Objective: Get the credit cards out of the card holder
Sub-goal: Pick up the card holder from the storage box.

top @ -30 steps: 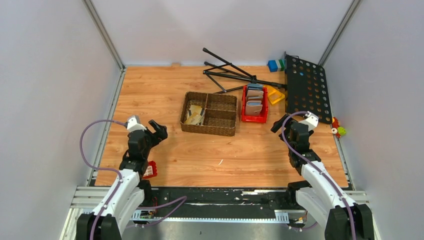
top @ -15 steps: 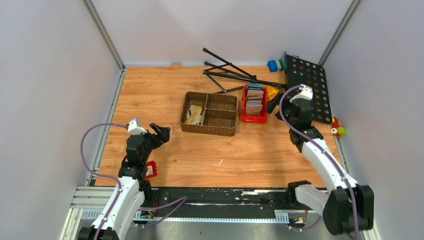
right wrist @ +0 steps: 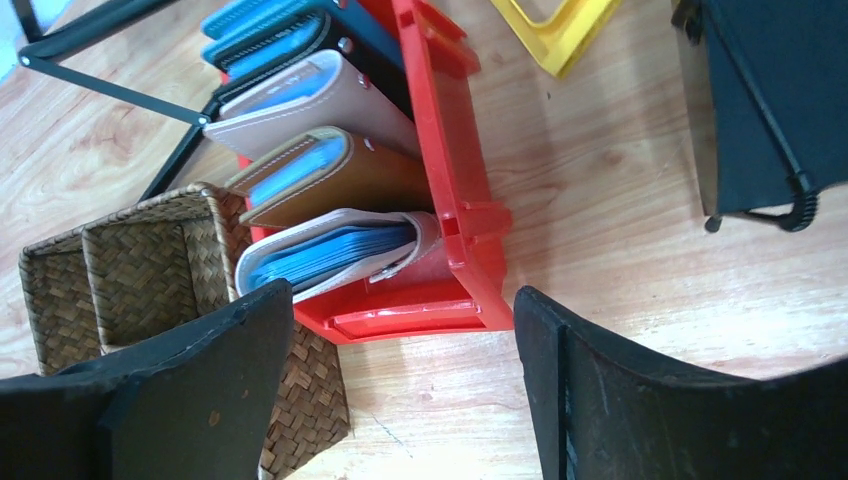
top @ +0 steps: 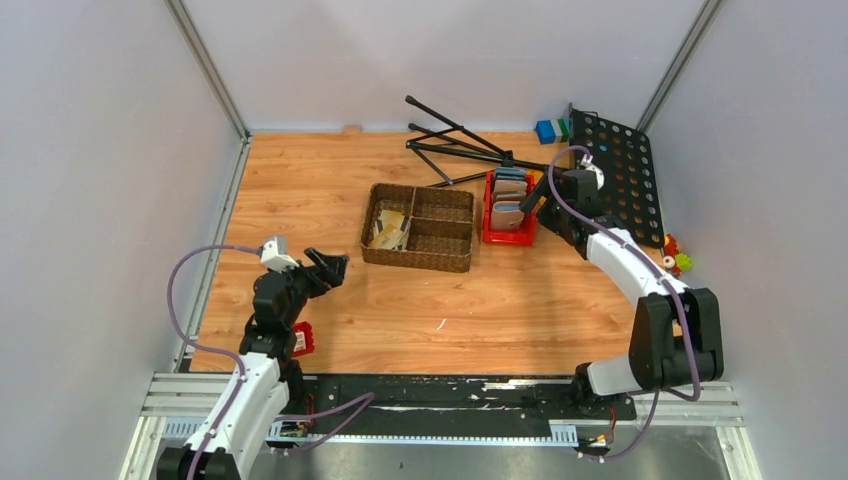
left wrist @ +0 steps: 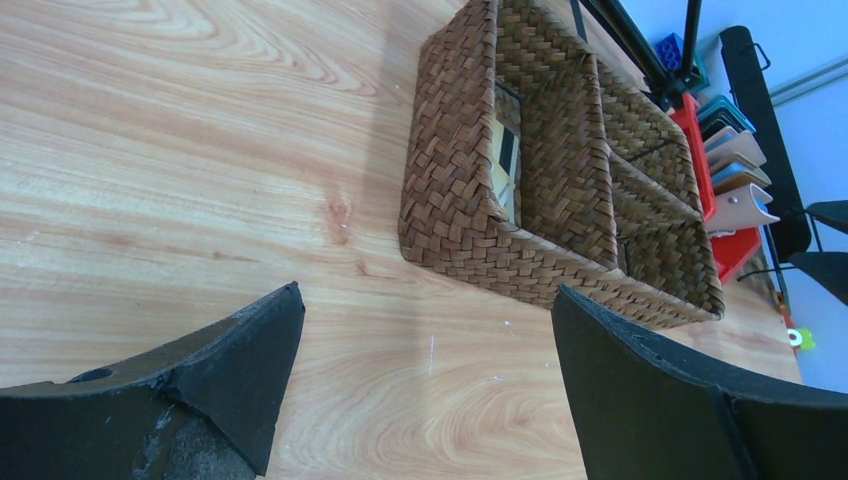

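Observation:
Several wallets stand on edge in a red bin (right wrist: 455, 215). The card holder (right wrist: 325, 95), taupe with a pale edge, is second from the far end, behind a darker brown wallet (right wrist: 350, 180) and a pale one filled with blue (right wrist: 330, 250). It also shows in the left wrist view (left wrist: 740, 150). The credit cards lie in the basket's left section. My right gripper (right wrist: 400, 300) (top: 538, 196) hovers open just above the bin's near right corner, nothing between its fingers. My left gripper (left wrist: 428, 295) (top: 328, 266) stands open over bare wood, left of the basket, holding nothing.
A wicker basket (top: 418, 256) with compartments sits left of the bin, pale flat pieces (top: 388, 230) in its left section. Behind lie a folded black stand (top: 455, 140), a yellow piece (right wrist: 560, 35) and a perforated black panel (top: 615, 175). A small red object (top: 300, 340) lies by the left arm.
My right arm has swung forward and left from the table's right side to the red bin, its jaws narrowing slightly. The left gripper has crept a little to the right.

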Tool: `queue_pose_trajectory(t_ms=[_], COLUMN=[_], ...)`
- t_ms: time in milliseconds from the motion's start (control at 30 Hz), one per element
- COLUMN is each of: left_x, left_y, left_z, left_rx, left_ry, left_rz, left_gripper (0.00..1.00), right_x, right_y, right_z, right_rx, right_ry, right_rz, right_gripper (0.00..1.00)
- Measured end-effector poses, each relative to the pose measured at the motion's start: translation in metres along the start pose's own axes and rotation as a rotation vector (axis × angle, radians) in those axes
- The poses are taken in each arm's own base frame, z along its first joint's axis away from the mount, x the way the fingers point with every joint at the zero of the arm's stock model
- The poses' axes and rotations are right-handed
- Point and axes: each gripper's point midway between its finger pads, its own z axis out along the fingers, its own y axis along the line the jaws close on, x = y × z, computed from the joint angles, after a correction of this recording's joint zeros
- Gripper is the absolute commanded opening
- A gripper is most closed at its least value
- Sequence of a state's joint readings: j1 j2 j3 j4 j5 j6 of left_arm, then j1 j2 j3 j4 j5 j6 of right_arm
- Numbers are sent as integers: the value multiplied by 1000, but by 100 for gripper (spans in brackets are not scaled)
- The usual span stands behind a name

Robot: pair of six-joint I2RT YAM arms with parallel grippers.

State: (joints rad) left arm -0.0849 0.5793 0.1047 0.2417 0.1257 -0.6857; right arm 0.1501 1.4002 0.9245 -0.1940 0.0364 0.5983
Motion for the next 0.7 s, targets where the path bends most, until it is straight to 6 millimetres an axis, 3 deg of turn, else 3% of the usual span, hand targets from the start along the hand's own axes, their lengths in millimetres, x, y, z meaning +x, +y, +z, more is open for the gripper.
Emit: queue_pose_trajectory(t_ms=[267,367,467,500,700], left_x=[6,15,25,29,42], left_y=[-10,-10,-12,-13,-22], left_z=[6,9,11,11,11], left_rx=[63,73,84,92,125], left_ry=[35,76,117,131,179], left_rz=[-3,-10,-12,-10,5], left_gripper=[99,99,99,99,99], right_x=[27,28,24,23,20], right_y=[-5,0,7,10,21], right_z=[21,31,38,39,41], right_rx=[46,37,19,10,-28], right_ry=[84,95,101,102,106], right_rz=[116,135,140,144,143], right_gripper=[73,66,47,44,49])
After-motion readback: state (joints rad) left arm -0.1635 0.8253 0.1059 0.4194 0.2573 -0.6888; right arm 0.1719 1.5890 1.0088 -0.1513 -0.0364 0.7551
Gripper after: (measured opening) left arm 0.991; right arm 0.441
